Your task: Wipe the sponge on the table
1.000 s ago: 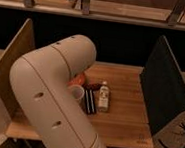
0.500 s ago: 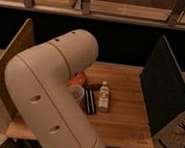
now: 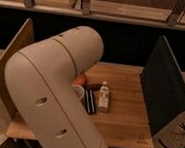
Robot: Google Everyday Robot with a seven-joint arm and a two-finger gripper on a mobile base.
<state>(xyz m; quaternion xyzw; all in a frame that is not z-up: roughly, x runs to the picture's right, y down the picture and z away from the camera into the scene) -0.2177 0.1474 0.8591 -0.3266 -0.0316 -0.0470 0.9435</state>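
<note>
the counter (image 3: 126, 117) is light-brown planked wood, smooth with a faint sheen, and the side board (image 3: 14, 52) is wood too. the arm (image 3: 53, 94) wears a smooth, matt cream plastic shell that hides the gripper, while the upright panel (image 3: 165, 92) is dark and matt.

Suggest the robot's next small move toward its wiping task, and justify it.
Probably ease the arm back so the hidden part of the table shows. The arm covers the table's left half; neither the sponge nor the gripper is in view, both presumably behind it. Only a bottle and a black case show clearly.
</note>
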